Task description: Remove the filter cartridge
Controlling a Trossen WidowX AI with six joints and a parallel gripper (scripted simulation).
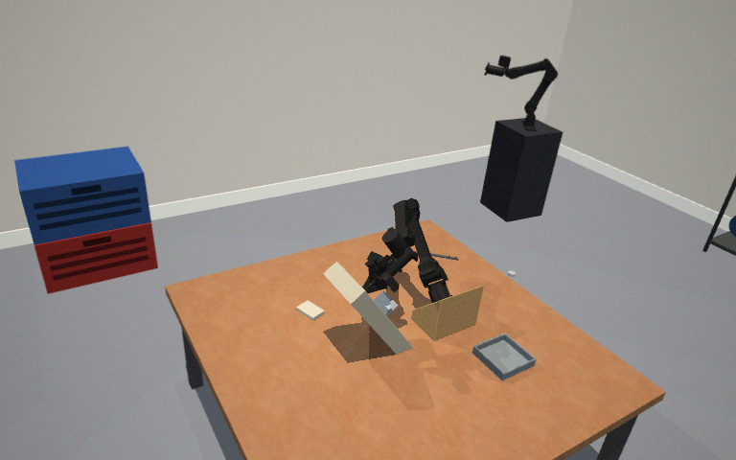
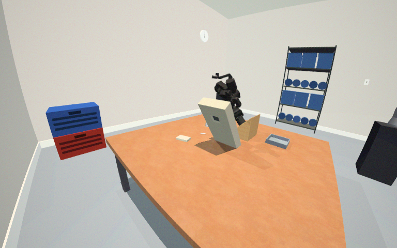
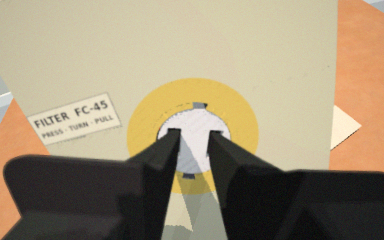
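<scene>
The round white filter cartridge [image 3: 194, 142] sits flush in the tilted beige service panel [image 3: 175, 50], inside a yellow ring [image 3: 240, 125]. My gripper [image 3: 193, 136] points straight at its face, and each fingertip meets one of the two slots. The fingers are set narrow with a small gap and clamp nothing between them. How deep the tips sit in the slots cannot be told. In the top view the gripper [image 1: 379, 282] is pressed up to the panel [image 1: 366, 311]. The grey-blue tray [image 1: 503, 356] lies empty on the table to the right and also shows in the exterior view [image 2: 277, 141].
A label reading "FILTER FC-45 PRESS - TURN - PULL" [image 3: 75, 118] is on the panel left of the ring. A low cardboard wall [image 1: 448, 313] stands between the panel and the tray. A small beige block [image 1: 310, 310] lies left of the panel.
</scene>
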